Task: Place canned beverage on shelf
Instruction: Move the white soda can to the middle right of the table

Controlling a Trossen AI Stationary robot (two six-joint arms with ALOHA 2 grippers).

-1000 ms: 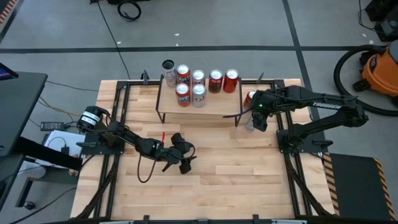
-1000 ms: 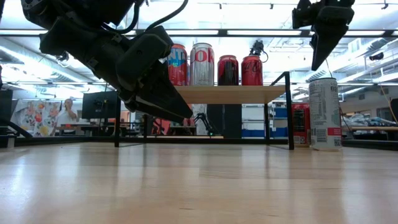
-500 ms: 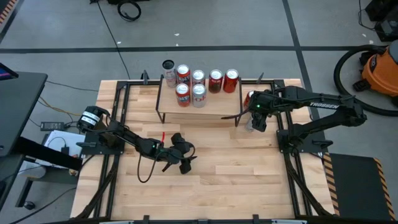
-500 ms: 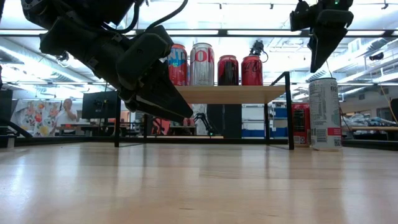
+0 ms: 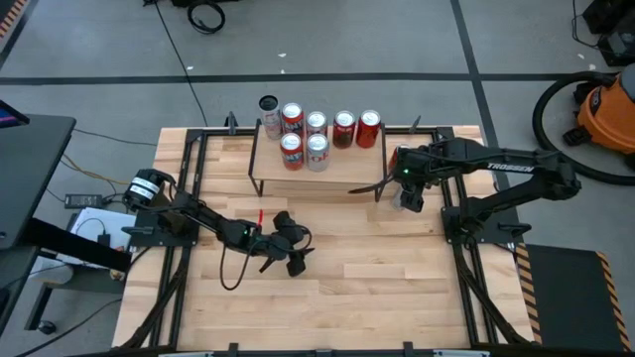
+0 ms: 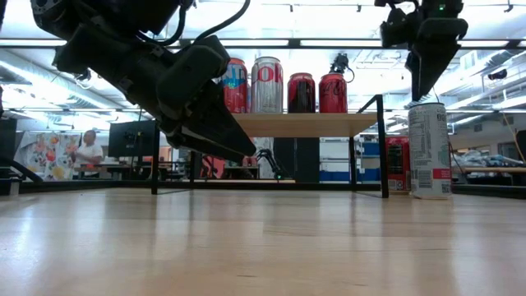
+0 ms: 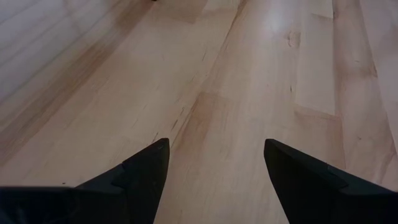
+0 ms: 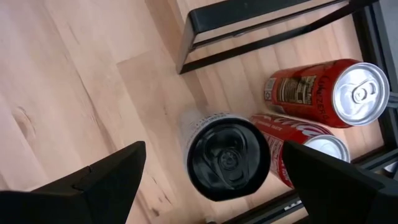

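Right gripper hangs wide open right above the upright white can, just beside the shelf; left gripper hovers open, empty, over the tabletop.

orange vacuum on floor; person in the room behind.

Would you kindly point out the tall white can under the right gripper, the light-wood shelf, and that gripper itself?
tall white can with black top [image 8: 228, 156], right wrist view, its dark lid.
light-wood shelf on black legs [image 6: 304, 124], low view, front edge.
right gripper [image 8: 211, 180], right wrist view, between fingertips.
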